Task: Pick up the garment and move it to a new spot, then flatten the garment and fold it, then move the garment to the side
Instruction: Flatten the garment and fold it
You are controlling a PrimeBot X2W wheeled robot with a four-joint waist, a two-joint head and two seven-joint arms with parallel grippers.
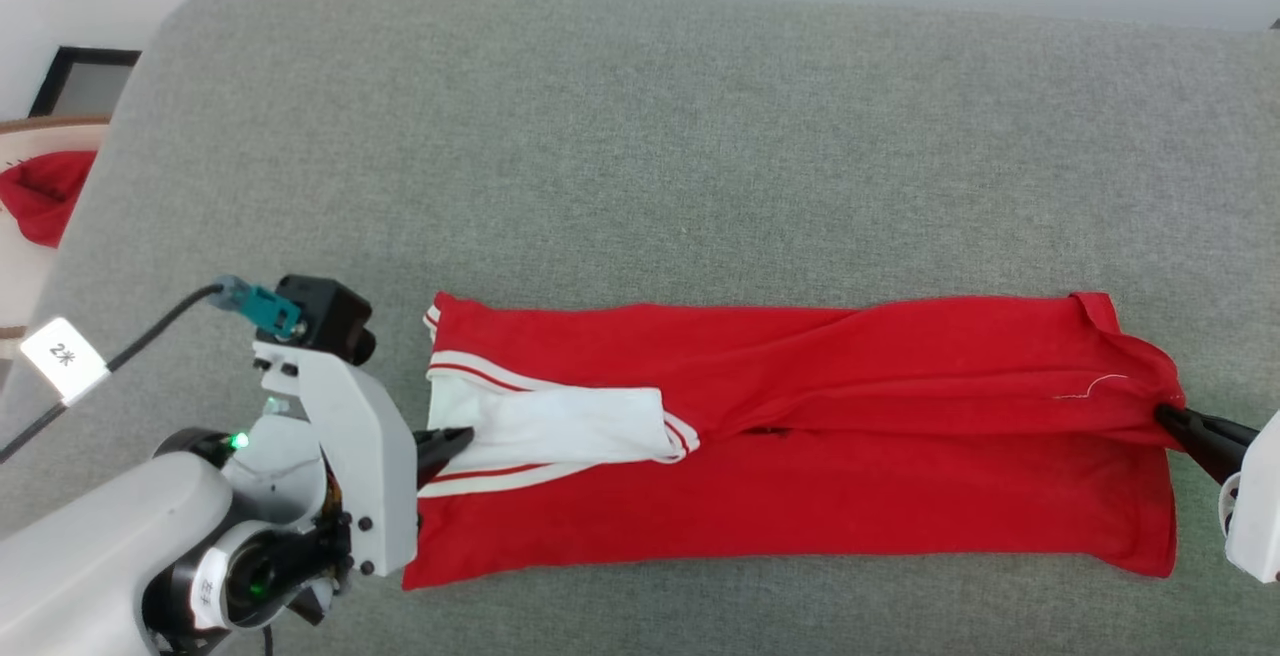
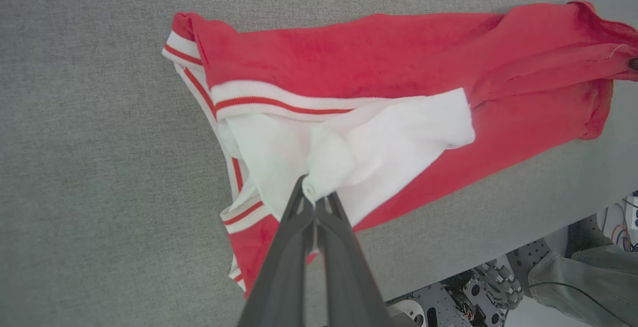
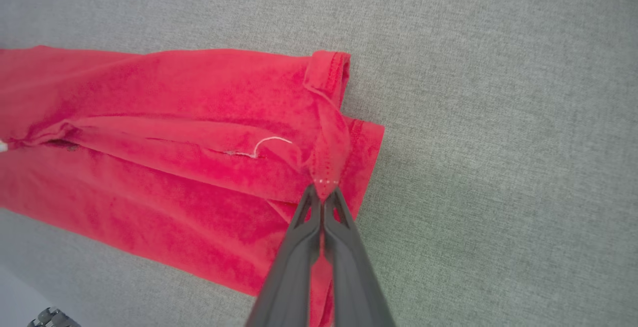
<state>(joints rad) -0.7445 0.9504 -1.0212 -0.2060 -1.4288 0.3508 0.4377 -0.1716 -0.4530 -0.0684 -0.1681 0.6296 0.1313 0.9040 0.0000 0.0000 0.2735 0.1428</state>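
Lengthwise, the shirt [image 1: 800,466] lies folded into a long red band across the near part of the grey padded surface [image 1: 640,136]; the left gripper [image 2: 315,196] is clenched on a bunch of the white sleeve [image 2: 389,132] at one end; the right gripper [image 3: 323,193] pinches the red hem at the other end; the cloth between them is lightly creased.

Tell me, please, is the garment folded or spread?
Folded: the garment lies as a narrow band, red layers overlapping, white sleeve on top.
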